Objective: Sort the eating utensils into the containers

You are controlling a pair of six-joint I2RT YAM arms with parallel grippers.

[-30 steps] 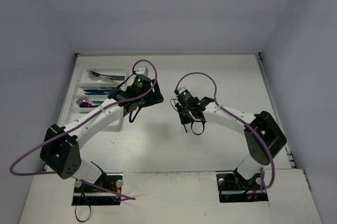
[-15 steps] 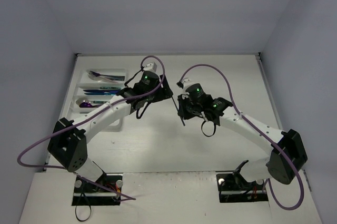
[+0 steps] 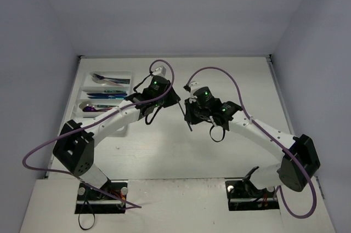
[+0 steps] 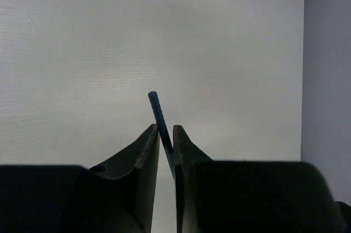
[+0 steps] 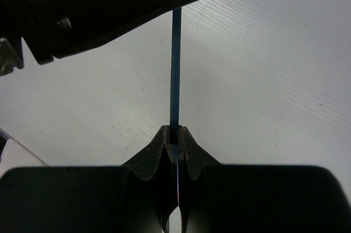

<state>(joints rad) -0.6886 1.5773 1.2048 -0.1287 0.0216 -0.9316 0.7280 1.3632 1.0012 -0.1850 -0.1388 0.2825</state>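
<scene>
A slim blue utensil [image 3: 190, 126] hangs over the middle of the table, held at both ends. My right gripper [image 5: 174, 130] is shut on one end of the blue utensil [image 5: 175, 68], which runs straight up to the left gripper's dark body [image 5: 109, 8]. In the left wrist view my left gripper [image 4: 166, 130] has its jaws narrowed onto the blue utensil [image 4: 156, 109], whose tip sticks out past them. The white tray [image 3: 82, 87] lies at the far left. It holds a silver utensil [image 3: 101, 78], a blue one [image 3: 101, 95] and a purple one [image 3: 89, 108] in separate compartments.
Both arms reach inward and meet near the table's middle, purple cables [image 3: 214, 74] looping above them. The table's front edge shows at the lower left of the right wrist view. White walls close the table at the back and sides.
The right arm lifted the blue utensil, and the left arm came right to meet it. The left jaws, wide half a second ago, have closed onto the utensil.
</scene>
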